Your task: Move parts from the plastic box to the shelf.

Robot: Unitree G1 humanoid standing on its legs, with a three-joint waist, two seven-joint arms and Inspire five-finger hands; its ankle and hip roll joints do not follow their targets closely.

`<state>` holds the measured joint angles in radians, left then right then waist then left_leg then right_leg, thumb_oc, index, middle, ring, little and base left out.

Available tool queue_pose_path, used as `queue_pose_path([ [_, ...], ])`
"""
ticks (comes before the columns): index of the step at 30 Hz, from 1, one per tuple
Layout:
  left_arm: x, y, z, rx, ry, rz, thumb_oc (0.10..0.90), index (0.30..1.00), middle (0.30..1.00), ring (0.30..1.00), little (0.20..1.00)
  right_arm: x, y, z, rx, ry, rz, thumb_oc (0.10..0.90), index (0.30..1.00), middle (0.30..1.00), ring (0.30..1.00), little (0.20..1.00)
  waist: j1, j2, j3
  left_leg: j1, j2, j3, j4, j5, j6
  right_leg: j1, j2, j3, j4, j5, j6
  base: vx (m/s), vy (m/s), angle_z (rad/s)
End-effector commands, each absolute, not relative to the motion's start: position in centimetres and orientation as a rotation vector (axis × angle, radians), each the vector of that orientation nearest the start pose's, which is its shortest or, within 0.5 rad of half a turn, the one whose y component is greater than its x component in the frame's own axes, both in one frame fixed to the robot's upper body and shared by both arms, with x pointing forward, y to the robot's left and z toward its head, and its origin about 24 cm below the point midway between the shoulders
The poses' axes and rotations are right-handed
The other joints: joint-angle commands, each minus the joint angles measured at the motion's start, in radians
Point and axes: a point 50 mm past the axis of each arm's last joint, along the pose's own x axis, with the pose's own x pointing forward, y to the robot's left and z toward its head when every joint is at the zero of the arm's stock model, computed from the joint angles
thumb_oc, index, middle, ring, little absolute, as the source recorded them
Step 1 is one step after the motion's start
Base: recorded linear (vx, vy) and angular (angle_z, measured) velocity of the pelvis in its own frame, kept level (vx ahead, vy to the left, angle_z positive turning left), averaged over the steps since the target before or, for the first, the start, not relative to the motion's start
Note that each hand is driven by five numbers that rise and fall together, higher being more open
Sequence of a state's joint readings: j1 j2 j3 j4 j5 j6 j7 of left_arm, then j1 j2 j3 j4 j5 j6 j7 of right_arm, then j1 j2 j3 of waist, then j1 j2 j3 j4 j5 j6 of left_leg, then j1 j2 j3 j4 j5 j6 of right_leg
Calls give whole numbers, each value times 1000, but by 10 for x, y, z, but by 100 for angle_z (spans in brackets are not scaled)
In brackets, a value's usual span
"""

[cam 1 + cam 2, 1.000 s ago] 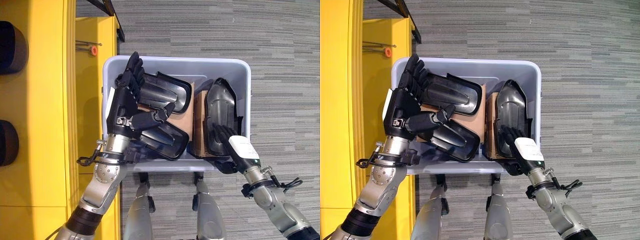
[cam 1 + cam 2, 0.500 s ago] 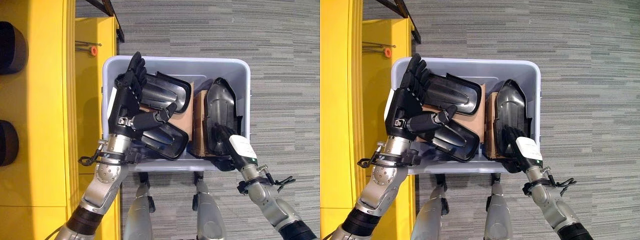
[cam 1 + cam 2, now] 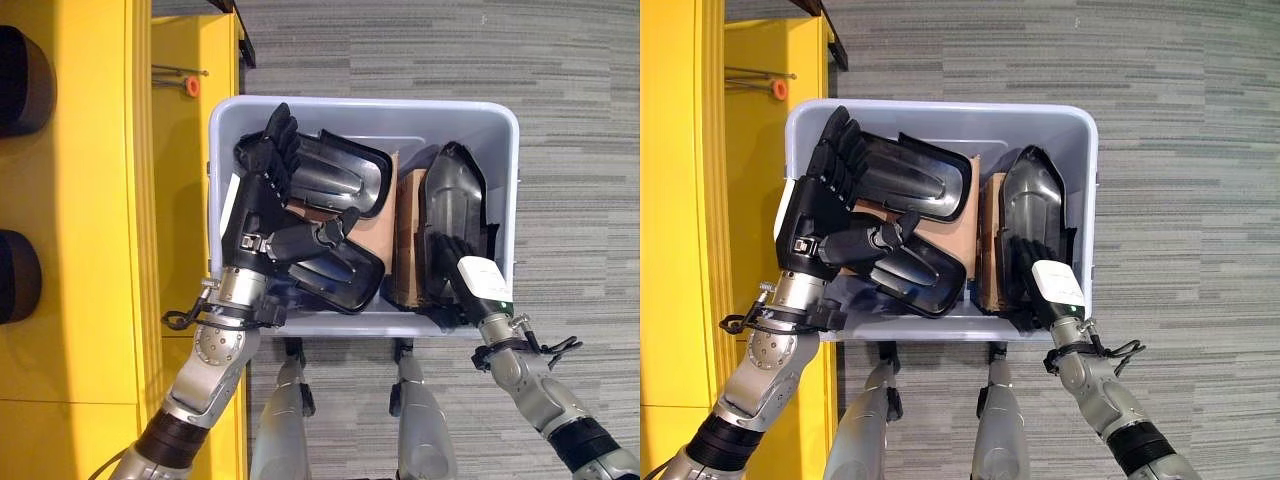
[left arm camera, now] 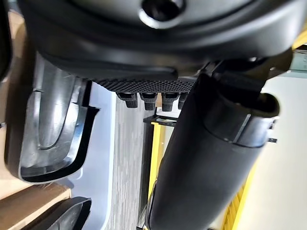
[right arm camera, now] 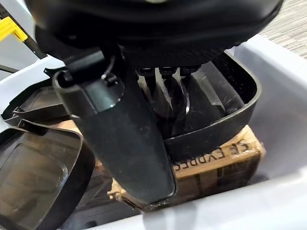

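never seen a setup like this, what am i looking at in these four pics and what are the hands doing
This is a humanoid robot with two silver-grey arms ending in dark hands. Two pictures come from a camera on its head, looking down; the other two come from cameras on its wrists, looking along each hand from very close. On the grey carpet stands a pale blue-grey plastic box holding glossy black moulded plastic parts and brown cardboard. A yellow shelf unit stands at the robot's left. The left hand hovers over the box with straight fingers, touching no part. The right hand rests its fingers inside the dark curved part on the right. Neither hand is gripping anything.
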<state>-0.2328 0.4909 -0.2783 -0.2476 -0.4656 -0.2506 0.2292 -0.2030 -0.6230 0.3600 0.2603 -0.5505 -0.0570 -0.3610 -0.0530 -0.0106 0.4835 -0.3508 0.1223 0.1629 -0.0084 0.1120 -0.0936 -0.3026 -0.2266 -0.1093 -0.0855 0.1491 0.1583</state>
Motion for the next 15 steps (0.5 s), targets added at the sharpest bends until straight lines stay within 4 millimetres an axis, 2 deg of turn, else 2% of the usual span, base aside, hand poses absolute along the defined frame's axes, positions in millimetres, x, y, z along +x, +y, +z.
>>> queue_pose_path([
  [1,249,142,211,-142,-834,-275,900,1000,1000,1000,1000,294,-208,67,-1250,-286,-26,900,1000,1000,1000,1000,-7,9,-29,-80,31,1,150,-89,-1,50,-38,2,109,-135,6,0,0,0],
  [6,252,144,209,-120,-823,-273,900,1000,1000,1000,1000,304,-199,56,-1293,-255,16,900,1000,1000,1000,1000,0,12,-11,-121,44,3,193,-102,-1,-1,-26,19,161,-149,0,-41,-6,-5],
  [10,252,146,208,-128,-819,-262,900,1000,1000,1000,1000,310,-197,41,-1308,-188,23,900,1000,1000,1000,1000,5,25,-2,-147,48,-5,216,-110,1,-33,-20,27,197,-169,-6,-35,-4,-3],
  [11,253,145,208,-134,-819,-266,900,1000,1000,1000,1000,314,-195,32,-1322,-145,33,900,1000,1000,1000,1000,8,30,0,-159,49,-5,227,-113,1,-50,-16,30,212,-174,-8,-45,0,-2],
  [13,253,146,208,-137,-820,-266,900,1000,1000,1000,1000,316,-195,31,-1331,-138,27,900,1000,1000,1000,1000,10,32,2,-164,50,-5,234,-116,2,-59,-14,32,222,-178,-8,-17,0,-1],
  [15,252,144,207,-140,-813,-279,900,1000,1000,1000,1000,317,-198,17,-1351,-63,30,900,1000,1000,1000,1000,16,42,7,-178,51,-9,249,-120,5,-80,-7,39,245,-183,-10,-47,6,-4],
])
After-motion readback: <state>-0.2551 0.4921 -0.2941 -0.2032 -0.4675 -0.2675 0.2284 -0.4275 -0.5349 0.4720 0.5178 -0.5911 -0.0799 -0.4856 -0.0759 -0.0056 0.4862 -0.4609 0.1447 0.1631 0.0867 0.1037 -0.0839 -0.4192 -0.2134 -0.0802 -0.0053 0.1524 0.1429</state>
